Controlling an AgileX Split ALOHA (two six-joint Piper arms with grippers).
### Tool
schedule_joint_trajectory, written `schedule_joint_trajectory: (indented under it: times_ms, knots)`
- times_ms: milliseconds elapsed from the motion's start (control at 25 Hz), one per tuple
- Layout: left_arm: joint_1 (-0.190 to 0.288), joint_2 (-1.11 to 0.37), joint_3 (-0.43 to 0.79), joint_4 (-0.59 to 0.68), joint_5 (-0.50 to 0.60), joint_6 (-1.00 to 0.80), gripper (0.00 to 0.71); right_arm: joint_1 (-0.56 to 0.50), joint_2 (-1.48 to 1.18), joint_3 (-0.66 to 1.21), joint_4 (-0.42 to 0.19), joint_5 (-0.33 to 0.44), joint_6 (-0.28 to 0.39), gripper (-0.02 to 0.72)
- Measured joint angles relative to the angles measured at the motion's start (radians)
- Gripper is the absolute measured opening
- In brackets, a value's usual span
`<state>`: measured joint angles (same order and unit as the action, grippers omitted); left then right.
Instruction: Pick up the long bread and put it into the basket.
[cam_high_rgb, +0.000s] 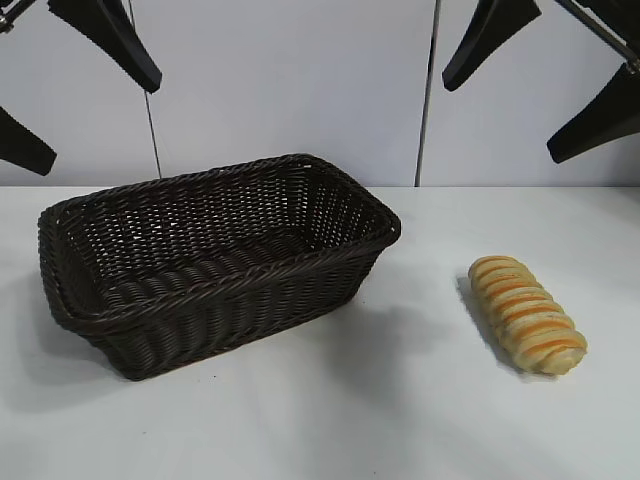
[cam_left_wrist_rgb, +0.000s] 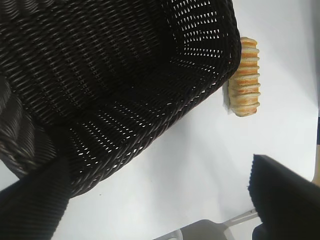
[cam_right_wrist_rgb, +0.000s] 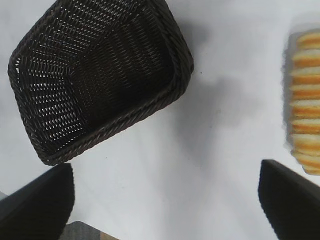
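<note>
The long bread (cam_high_rgb: 527, 313), golden-yellow with orange-brown ridges, lies on the white table at the right, apart from the basket (cam_high_rgb: 215, 255). The dark brown wicker basket stands left of centre and is empty. My left gripper (cam_high_rgb: 85, 95) hangs high above the basket's left end, open and empty. My right gripper (cam_high_rgb: 545, 85) hangs high above the bread, open and empty. The left wrist view shows the basket (cam_left_wrist_rgb: 115, 85) with the bread (cam_left_wrist_rgb: 243, 77) beyond its far end. The right wrist view shows the basket (cam_right_wrist_rgb: 100, 75) and the bread (cam_right_wrist_rgb: 305, 100), with the gripper (cam_right_wrist_rgb: 165, 202) open wide over bare table.
The white table (cam_high_rgb: 400, 400) runs to a pale panelled wall (cam_high_rgb: 290, 90) behind. The table edge shows in the left wrist view (cam_left_wrist_rgb: 210, 227).
</note>
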<state>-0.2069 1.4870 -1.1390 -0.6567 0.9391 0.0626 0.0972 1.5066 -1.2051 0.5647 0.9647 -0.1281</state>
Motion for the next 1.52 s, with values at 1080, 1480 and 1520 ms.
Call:
schedule_joint_trajectory:
  times_ms: [1080, 1480, 1520]
  knots:
    - [0.0, 0.0, 0.0, 0.001, -0.138, 0.016, 0.694, 0.0, 0.0, 0.0, 0.0, 0.001, 0.0, 0.694]
    - [-0.021, 0.002, 0.089, 0.332, -0.14, -0.221, 0.694, 0.0, 0.0, 0.0, 0.0, 0.001, 0.0, 0.694]
    - [-0.025, 0.006, 0.115, 0.336, -0.162, -0.227, 0.694, 0.0, 0.0, 0.0, 0.0, 0.001, 0.0, 0.694]
